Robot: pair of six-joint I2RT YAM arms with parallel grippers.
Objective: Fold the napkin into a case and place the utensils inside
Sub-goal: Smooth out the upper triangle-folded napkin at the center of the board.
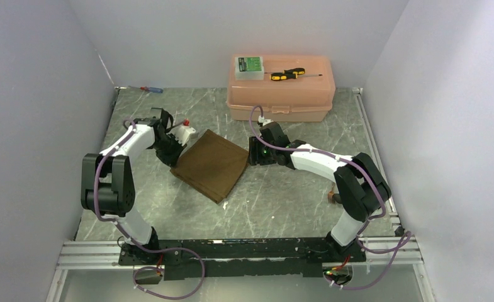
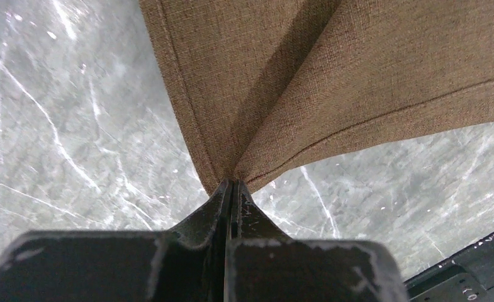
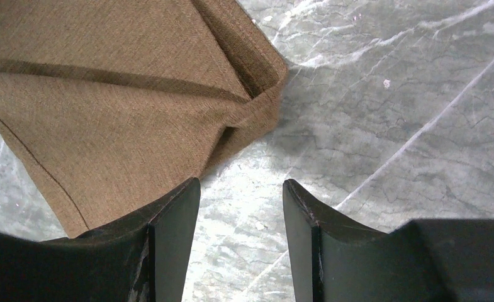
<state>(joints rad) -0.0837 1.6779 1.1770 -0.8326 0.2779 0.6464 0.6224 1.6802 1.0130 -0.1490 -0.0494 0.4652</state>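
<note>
The brown napkin (image 1: 211,165) lies as a folded, tilted square in the middle of the marble counter (image 1: 282,201), nearer than the pink plastic box (image 1: 280,88). The left claw (image 2: 231,184) is pressed together, pinching the napkin's left corner, where the cloth bunches into a crease. The right claw (image 3: 240,189) stands spread just beside the napkin's right corner, gripping nothing.

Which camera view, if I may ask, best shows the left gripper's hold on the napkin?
The left wrist view: the left gripper is shut on a corner of the napkin, cloth puckering at its tips. The top view shows it small and distant. The right wrist view shows only another, ungripped corner.
</note>
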